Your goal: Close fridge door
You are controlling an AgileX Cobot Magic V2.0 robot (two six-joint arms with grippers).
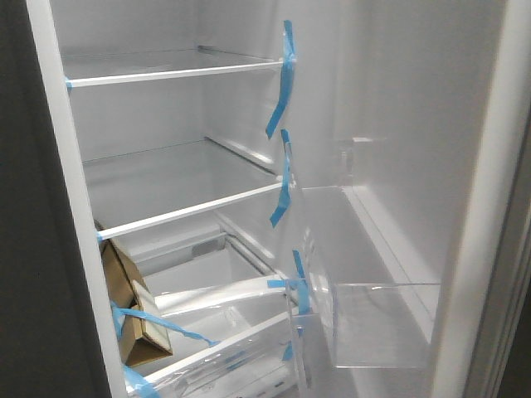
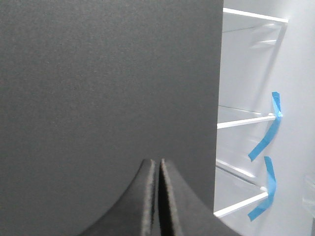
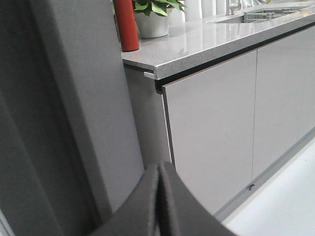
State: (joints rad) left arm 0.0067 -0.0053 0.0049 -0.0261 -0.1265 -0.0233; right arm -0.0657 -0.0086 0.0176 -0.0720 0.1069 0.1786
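Note:
The fridge door (image 1: 398, 157) stands open at the right of the front view. Its white inner face carries clear bins (image 1: 377, 323), and a pale gasket rim (image 1: 489, 215) runs down its outer edge. Blue tape strips (image 1: 285, 79) hang where the fridge shelves end. In the right wrist view a tall dark-grey slab (image 3: 83, 98), apparently the door's outer side, rises close beside my right gripper (image 3: 160, 168), which is shut and empty. My left gripper (image 2: 158, 163) is shut and empty, facing the twin dark-grey fridge panel (image 2: 108, 78). Neither gripper shows in the front view.
Inside the fridge are glass shelves (image 1: 174, 73) and a taped cardboard box (image 1: 133, 307) at the lower left. To the right of the door stand pale grey cabinet doors (image 3: 211, 137) under a stone countertop (image 3: 206, 42) holding a red bottle (image 3: 127, 24) and a potted plant (image 3: 152, 14).

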